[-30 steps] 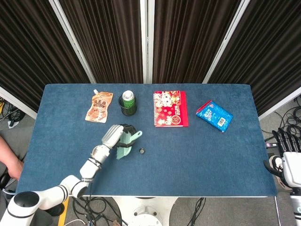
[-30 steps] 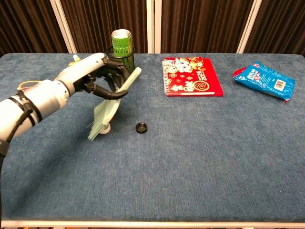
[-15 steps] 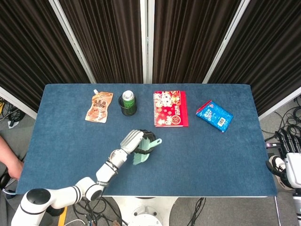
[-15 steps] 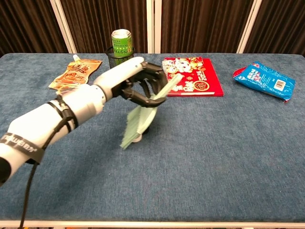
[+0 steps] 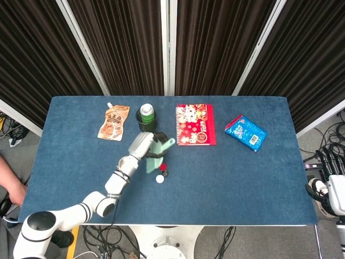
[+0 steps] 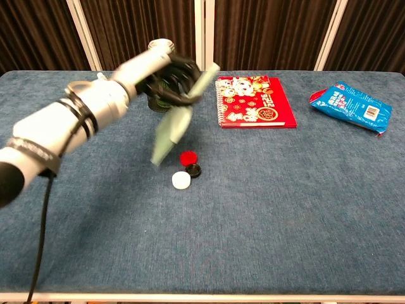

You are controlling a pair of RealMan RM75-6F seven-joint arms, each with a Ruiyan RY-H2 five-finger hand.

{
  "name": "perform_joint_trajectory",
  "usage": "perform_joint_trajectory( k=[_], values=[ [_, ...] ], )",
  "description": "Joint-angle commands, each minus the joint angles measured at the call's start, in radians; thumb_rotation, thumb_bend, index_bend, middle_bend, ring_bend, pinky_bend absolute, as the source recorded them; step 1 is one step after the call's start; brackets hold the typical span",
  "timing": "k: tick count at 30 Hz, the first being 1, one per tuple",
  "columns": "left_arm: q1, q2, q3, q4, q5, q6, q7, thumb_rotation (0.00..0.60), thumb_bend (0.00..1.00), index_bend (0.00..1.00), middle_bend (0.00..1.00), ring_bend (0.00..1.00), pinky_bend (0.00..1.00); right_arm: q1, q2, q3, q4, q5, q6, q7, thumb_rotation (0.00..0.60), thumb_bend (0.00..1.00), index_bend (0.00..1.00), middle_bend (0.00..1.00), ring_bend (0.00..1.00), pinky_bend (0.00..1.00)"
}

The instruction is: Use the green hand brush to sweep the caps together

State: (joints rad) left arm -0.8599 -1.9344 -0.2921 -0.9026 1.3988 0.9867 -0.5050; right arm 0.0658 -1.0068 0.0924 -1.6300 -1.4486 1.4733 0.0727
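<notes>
No print can be read with any certainty. The red notebook point(image 6: 255, 101), at upper middle of the chest view, carries cartoon figures and what may be gold characters, too small to make out. The blue packet point(image 6: 350, 106) at upper right shows a white barcode label, its digits illegible. The orange pouch point(image 5: 114, 122) and can point(image 5: 146, 113) in the head view bear only blurred print.

The left hand point(image 6: 166, 75) and green hand brush point(image 6: 172, 130) are smeared by motion blur (chest view); the can point(image 6: 158, 45) behind them is mostly hidden.
</notes>
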Motion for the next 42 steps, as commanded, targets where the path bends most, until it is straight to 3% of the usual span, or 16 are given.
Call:
perform_joint_trajectory(
  k=[1, 3, 5, 12, 16, 18, 21, 25, 27, 35, 42],
  values=[
    [0.042, 0.083, 0.028, 0.019, -0.008, 0.012, 0.090, 0.600, 0.40, 0.57, 0.64, 0.44, 0.35, 0.003, 0.003, 0.002, 0.002, 0.002, -0.005, -0.003, 0.600, 0.14, 0.00, 0.00, 0.00, 0.00],
    [0.080, 0.170, 0.087, -0.009, 0.002, -0.024, 0.171, 0.600, 0.40, 0.57, 0.63, 0.44, 0.34, 0.006, 0.000, 0.003, 0.007, 0.005, -0.011, 0.001, 0.600, 0.14, 0.00, 0.00, 0.00, 0.00],
    [0.113, 0.227, 0.113, -0.054, -0.017, -0.038, 0.248, 0.600, 0.40, 0.56, 0.62, 0.44, 0.34, 0.010, -0.006, 0.004, 0.010, 0.008, -0.018, 0.004, 0.600, 0.14, 0.00, 0.00, 0.00, 0.00],
    [0.152, 0.286, 0.171, -0.181, -0.072, -0.095, 0.475, 0.600, 0.38, 0.53, 0.59, 0.43, 0.34, 0.028, -0.026, 0.003, 0.011, -0.011, -0.032, 0.000, 0.600, 0.14, 0.00, 0.00, 0.00, 0.00],
    [0.130, 0.313, 0.192, -0.239, -0.162, -0.217, 0.641, 0.600, 0.27, 0.32, 0.42, 0.27, 0.28, 0.026, -0.018, 0.000, -0.005, -0.022, -0.022, -0.013, 0.600, 0.14, 0.00, 0.00, 0.00, 0.00],
    [0.140, 0.323, 0.181, -0.284, -0.194, -0.207, 0.652, 0.600, 0.18, 0.21, 0.32, 0.20, 0.26, 0.023, -0.016, -0.001, -0.007, -0.019, -0.020, -0.013, 0.600, 0.14, 0.00, 0.00, 0.00, 0.00],
    [0.178, 0.365, 0.163, -0.367, -0.188, -0.147, 0.580, 0.600, 0.12, 0.17, 0.28, 0.18, 0.26, 0.024, -0.014, -0.003, 0.000, 0.011, -0.052, 0.025, 0.600, 0.14, 0.00, 0.00, 0.00, 0.00],
    [0.274, 0.467, 0.134, -0.462, -0.156, -0.002, 0.411, 0.600, 0.12, 0.17, 0.28, 0.18, 0.26, 0.034, -0.020, -0.004, 0.026, 0.017, -0.077, 0.041, 0.600, 0.14, 0.00, 0.00, 0.00, 0.00],
    [0.320, 0.508, 0.127, -0.475, -0.162, 0.069, 0.397, 0.600, 0.12, 0.18, 0.28, 0.18, 0.26, 0.040, -0.023, -0.007, 0.035, 0.016, -0.090, 0.048, 0.600, 0.14, 0.00, 0.00, 0.00, 0.00],
    [0.505, 0.620, 0.163, -0.503, -0.227, 0.334, 0.629, 0.600, 0.12, 0.20, 0.28, 0.18, 0.20, 0.062, -0.044, -0.016, 0.061, -0.019, -0.113, 0.094, 0.600, 0.16, 0.00, 0.00, 0.00, 0.00],
    [0.628, 0.705, 0.234, -0.668, -0.204, 0.462, 0.734, 0.600, 0.12, 0.20, 0.28, 0.18, 0.18, 0.062, -0.053, -0.031, 0.060, -0.072, -0.087, 0.122, 0.600, 0.19, 0.00, 0.00, 0.00, 0.00]
  ],
)
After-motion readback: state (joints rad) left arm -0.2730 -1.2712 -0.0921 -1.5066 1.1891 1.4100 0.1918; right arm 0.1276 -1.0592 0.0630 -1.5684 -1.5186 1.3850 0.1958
